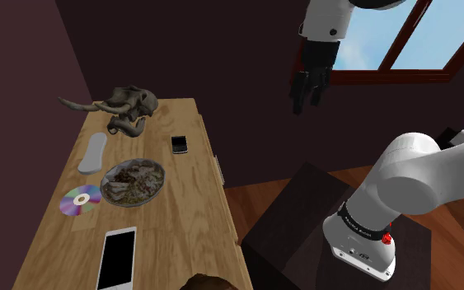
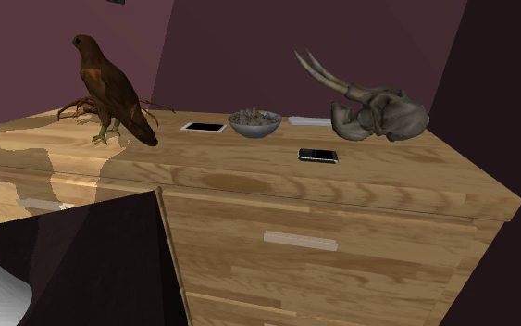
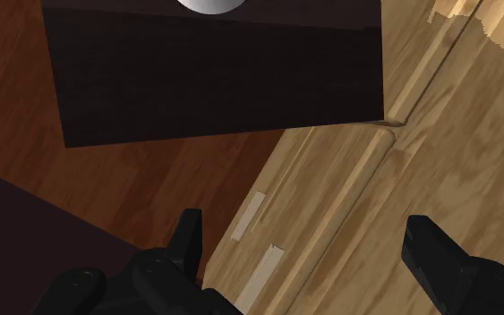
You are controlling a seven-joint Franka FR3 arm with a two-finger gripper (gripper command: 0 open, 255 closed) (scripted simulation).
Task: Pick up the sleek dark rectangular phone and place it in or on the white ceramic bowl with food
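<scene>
The bowl [image 1: 161, 175] stands mid-table [image 1: 197, 218] and holds a heap of brownish-grey food; its kind cannot be told from these views. The phone [image 1: 179, 144] lies flat on the table, beyond the bowl toward the far end and the shoulder view's right, apart from it and near the skull [image 1: 133, 107]. It is a small dark rectangle with a black screen and a thin pale edge. The gripper [image 1: 304, 100] hangs in the air, fingers spread and empty, well off the table toward the shoulder view's right.
</scene>
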